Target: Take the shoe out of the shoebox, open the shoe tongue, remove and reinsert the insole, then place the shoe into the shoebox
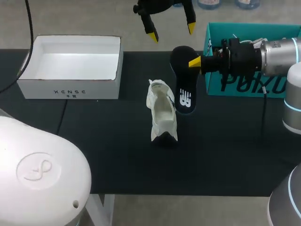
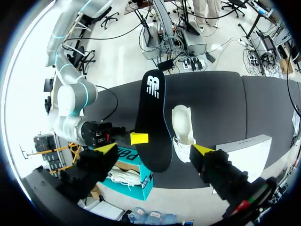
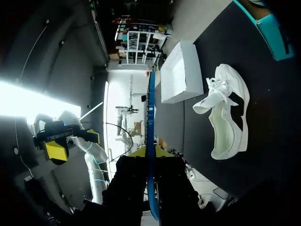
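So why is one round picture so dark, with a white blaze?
Right wrist view: it faces bright room light, which flares white beside the edge-on insole. Left wrist view: evenly lit, no glare on the shoe. Head view: even too.

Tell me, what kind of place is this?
Probably a robotics lab: a black table, the right gripper holding an insole, the left gripper open above, a white shoe and a white shoebox.

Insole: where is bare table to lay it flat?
Widest bare patch of table lies between the white box and the shoe, running to the near edge. The strip in front of the shoe is also free. Crowded: between shoe and teal box, where the right gripper holds the insole, with the left gripper open above.
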Robot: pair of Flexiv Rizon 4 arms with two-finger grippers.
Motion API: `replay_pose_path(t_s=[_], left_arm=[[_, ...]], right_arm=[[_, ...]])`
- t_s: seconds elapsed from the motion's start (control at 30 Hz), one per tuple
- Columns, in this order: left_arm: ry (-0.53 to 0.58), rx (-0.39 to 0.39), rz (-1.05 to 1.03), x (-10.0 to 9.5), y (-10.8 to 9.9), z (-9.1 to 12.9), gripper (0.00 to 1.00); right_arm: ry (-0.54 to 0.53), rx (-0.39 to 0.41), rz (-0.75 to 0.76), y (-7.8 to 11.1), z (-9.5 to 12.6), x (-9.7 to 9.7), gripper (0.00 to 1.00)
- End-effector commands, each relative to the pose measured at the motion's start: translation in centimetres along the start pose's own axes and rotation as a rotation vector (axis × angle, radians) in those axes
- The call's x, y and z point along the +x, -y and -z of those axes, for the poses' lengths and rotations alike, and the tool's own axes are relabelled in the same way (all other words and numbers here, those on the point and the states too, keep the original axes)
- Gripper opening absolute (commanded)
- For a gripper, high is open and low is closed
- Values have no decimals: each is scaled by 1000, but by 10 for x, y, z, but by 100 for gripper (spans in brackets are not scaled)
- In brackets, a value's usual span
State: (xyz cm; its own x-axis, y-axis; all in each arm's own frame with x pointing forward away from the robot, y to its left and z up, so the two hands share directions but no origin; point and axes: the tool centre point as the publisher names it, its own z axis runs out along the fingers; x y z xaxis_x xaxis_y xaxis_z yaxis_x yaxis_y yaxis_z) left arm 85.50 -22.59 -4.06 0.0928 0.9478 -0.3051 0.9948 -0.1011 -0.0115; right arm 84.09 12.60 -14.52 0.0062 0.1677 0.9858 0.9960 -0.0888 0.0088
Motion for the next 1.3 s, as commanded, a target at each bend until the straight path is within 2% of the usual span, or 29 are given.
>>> replay_pose_path(t_s=[0.03,0.27,0.63,1.17,1.3], left_arm=[[-194,-53,14,-8,-6,3,100],[-208,-157,68,-13,-14,3,100],[-154,-154,71,-25,-16,2,100],[-145,-157,53,-30,-19,2,100],[-95,-160,29,-30,-20,2,100]], right_arm=[[-6,-12,3,-1,1,1,0],[-2,-57,-12,-7,5,3,0],[-16,-70,-24,-8,6,8,0],[-28,-66,-24,-8,9,9,0],[-29,-66,-25,-8,9,8,0]])
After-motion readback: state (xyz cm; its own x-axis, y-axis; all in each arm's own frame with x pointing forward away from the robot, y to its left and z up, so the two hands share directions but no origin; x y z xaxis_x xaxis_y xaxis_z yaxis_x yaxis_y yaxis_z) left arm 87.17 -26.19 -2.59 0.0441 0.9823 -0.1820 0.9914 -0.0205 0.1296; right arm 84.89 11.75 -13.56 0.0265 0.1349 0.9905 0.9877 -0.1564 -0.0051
